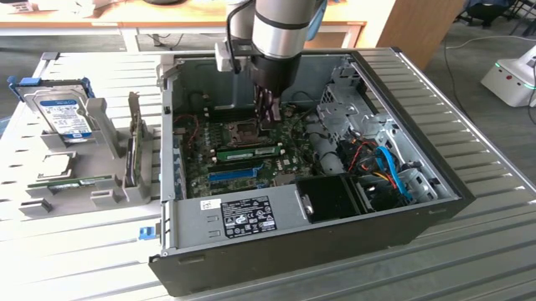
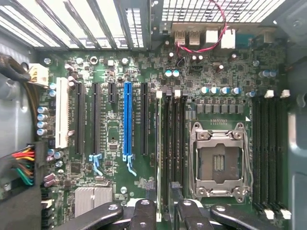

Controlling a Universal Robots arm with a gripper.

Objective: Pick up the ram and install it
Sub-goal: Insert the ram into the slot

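Ribbed metal table (image 1: 75, 251), wooden desk (image 1: 109, 12) behind — case (image 1: 277, 263) label (image 1: 247, 216) unreadable. My gripper (image 2: 164, 207) hangs slightly open, empty, over the ram (image 2: 159, 143), which stands in a slot beside the socket (image 2: 218, 160).

A ribbed, pale metal table (image 1: 75, 251) carries everything, and strong light washes out its near left corner, while its right edge runs beside a grey floor (image 1: 486, 106). Beyond the table's far edge stands a light wooden desk (image 1: 84, 15), with a tall wooden panel (image 1: 418, 25) toward the exterior view's right. On the floor off the right edge sits a white unit (image 1: 511, 78) showing a green light.
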